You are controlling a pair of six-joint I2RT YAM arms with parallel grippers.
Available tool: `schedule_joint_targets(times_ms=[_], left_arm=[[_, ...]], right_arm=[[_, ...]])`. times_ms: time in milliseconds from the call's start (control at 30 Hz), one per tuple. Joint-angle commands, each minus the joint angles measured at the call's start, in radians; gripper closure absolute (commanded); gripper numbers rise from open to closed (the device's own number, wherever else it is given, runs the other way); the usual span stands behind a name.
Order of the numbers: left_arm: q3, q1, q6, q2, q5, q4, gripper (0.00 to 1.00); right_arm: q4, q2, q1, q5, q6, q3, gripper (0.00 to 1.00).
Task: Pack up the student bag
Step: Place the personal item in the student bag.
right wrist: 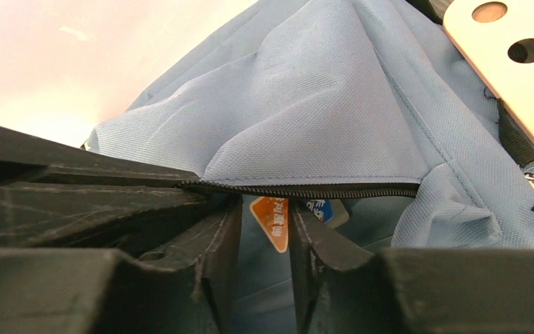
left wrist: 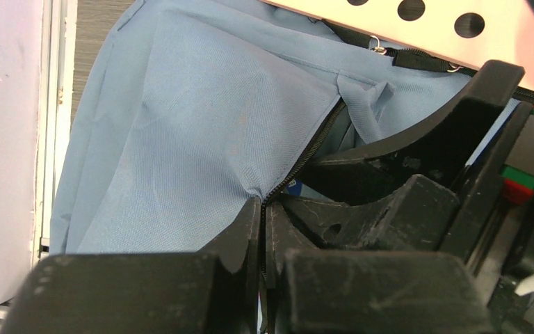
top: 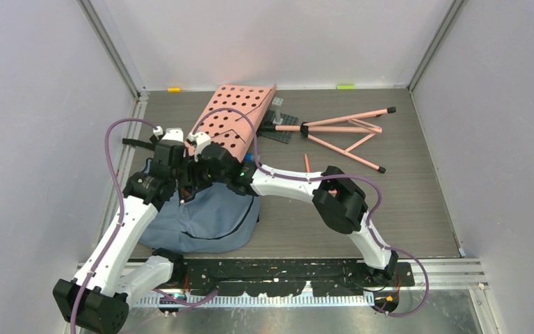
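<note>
The student bag (top: 208,219), a large soft dusty blue-grey fabric backpack with black zipper trim, lies slumped on the near-left part of the grey wood-grain tabletop (top: 403,209), just beyond the left arm's base. Its far end sits under the near edge of a flat pink perforated board (top: 233,115), which leans up and away from it. Both arms reach over the bag's far end and meet there. The left end effector (left wrist: 261,223) is pinched tight on the bag at its black zipper edge (right wrist: 306,189), with blue fabric bunched at its fingertips and the flap drawn up into a peak. The right end effector (right wrist: 263,243) stands narrowly parted at the mouth of the open pocket and seems to hold nothing, though whether its fingers (right wrist: 215,236) brush the lining is hard to tell from this close. Through the gap between them an orange printed label (right wrist: 270,219) and a small blue label (right wrist: 323,209) show inside the bag. Well to the right of the board, a pink folding stand with black-tipped legs (top: 344,132) lies flat on the tabletop, apart from the bag.
</note>
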Motion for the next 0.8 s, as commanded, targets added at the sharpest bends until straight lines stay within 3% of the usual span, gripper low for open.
schedule_joint_targets(times_ms=[0, 333, 533, 667, 767], left_arm=[[0.012, 0.003, 0.002, -0.015, 0.018, 0.096, 1.0], [0.01, 0.002, 0.001, -0.036, -0.009, 0.095, 1.0], [0.003, 0.002, 0.004, -0.045, -0.035, 0.101, 1.0], [0.006, 0.003, 0.005, -0.042, -0.089, 0.093, 1.0], [0.001, 0.003, 0.009, -0.044, -0.112, 0.097, 1.0]], right_arm=[[0.06, -0.032, 0.003, 0.006, -0.012, 0.008, 0.6], [0.029, -0.163, 0.003, 0.065, -0.036, -0.097, 0.58], [-0.118, -0.363, -0.008, 0.311, -0.049, -0.238, 0.55], [-0.206, -0.479, -0.068, 0.384, -0.02, -0.367, 0.52], [-0.214, -0.547, -0.161, 0.351, -0.027, -0.477, 0.49]])
